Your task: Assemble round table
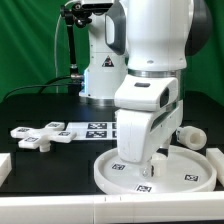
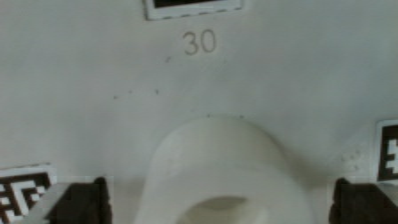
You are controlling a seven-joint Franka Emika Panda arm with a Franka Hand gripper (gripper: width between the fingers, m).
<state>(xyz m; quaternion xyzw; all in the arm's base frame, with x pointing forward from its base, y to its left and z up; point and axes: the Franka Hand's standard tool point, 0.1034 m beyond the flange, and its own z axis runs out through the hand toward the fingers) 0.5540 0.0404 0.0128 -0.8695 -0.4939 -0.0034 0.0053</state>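
Your pincer (image 1: pixel 150 160) hangs wide open and empty over the disc (image 1: pixel 115 176) on the counter (image 1: pixel 40 105), fingers (image 2: pixel 80 200) astride its central hub (image 2: pixel 217 165) without touching, while the leg (image 1: pixel 190 135) lies on its side at two o'clock from it in the exterior view, the foot (image 1: pixel 35 135) at nine.

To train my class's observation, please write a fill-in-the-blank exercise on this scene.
1. The hand straddles the hub, its fingers ___.
2. The number printed on the disc is ___.
3. The foot is shaped like a ___.
Answers: open; 30; cross.
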